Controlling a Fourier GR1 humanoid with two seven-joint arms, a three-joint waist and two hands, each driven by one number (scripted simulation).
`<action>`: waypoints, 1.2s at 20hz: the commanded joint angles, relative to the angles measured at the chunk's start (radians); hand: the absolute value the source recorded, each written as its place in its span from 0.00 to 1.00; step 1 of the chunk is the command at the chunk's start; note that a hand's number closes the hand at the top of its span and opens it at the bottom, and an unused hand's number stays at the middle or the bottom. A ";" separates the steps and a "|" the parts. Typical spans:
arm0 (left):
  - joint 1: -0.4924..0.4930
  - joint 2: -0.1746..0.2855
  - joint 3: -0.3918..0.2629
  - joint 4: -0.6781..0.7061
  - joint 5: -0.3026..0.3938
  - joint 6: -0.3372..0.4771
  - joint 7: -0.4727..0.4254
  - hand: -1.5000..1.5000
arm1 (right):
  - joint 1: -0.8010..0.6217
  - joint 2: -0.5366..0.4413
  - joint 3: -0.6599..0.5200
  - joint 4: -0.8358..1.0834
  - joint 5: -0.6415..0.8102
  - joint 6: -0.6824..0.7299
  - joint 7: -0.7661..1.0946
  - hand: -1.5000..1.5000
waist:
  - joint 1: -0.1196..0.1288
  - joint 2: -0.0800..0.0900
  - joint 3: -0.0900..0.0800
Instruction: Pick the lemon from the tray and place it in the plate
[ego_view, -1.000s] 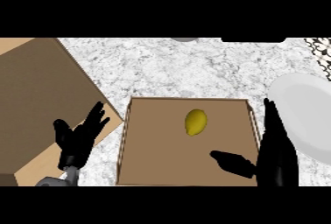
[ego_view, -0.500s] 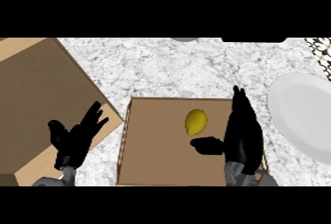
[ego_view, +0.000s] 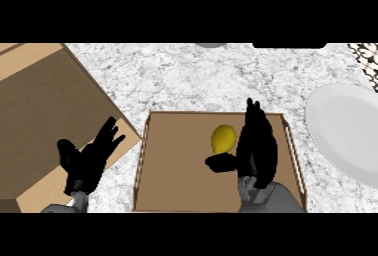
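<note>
A yellow lemon (ego_view: 224, 138) lies in the upper middle of the brown tray (ego_view: 173, 170). My right hand (ego_view: 256, 148) is over the tray, right beside the lemon on its right, fingers straight and pointing away, thumb (ego_view: 220, 163) just below the fruit. Its fingers are not curled round the lemon. The white plate (ego_view: 345, 131) sits on the counter at the right edge, apart from the tray. My left hand (ego_view: 87, 161) rests open at the lower left, left of the tray.
A large tan board (ego_view: 44, 110) covers the counter's left side. The speckled grey counter (ego_view: 214, 80) stretches behind the tray. A dark patterned object (ego_view: 369, 60) shows at the top right corner.
My right hand has moved left across the tray, from beside the plate to right next to the lemon. The lemon and my left hand have stayed put.
</note>
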 joint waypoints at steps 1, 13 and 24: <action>-0.012 -0.028 -0.034 0.018 -0.029 0.033 0.069 0.50 | -0.053 0.008 0.003 0.069 0.000 -0.028 0.204 0.00 | -0.003 0.006 -0.006; 0.012 -0.019 0.002 0.019 -0.016 -0.013 0.048 0.50 | -0.090 0.008 -0.041 0.200 -0.048 -0.043 0.173 0.00 | -0.002 0.006 -0.006; -0.028 -0.069 0.005 0.051 -0.056 0.009 0.064 0.50 | -0.166 0.008 0.014 0.442 -0.094 -0.095 0.059 1.00 | -0.001 0.007 -0.006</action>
